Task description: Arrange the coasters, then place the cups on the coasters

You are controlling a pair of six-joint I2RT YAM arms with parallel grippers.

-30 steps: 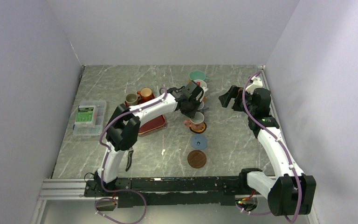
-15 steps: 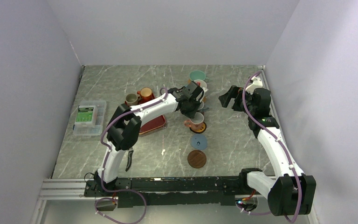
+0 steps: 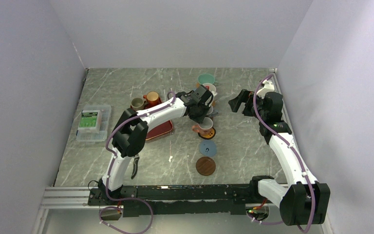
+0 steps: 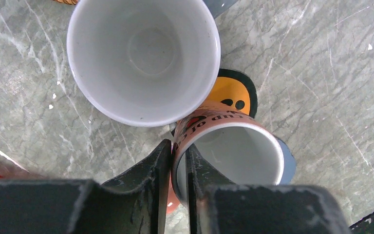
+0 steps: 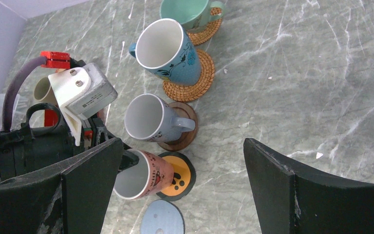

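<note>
Nearest me, a brown coaster (image 3: 205,166) and a blue coaster (image 3: 207,148) lie bare on the surface (image 3: 243,151). Past them my left arm (image 3: 160,111) reaches in from the left. Its hand (image 4: 177,151) is opening around the rim of the pink cup (image 4: 209,117) over the orange-faced coaster (image 4: 233,90). The grey cup (image 4: 143,53) crowds it just behind. Beyond, the blue cup (image 5: 168,51) and teal cup (image 5: 187,12) stand on woven coasters (image 5: 199,78). My right hand (image 3: 235,104) hovers to their right, jaws spread wide and holding nothing.
</note>
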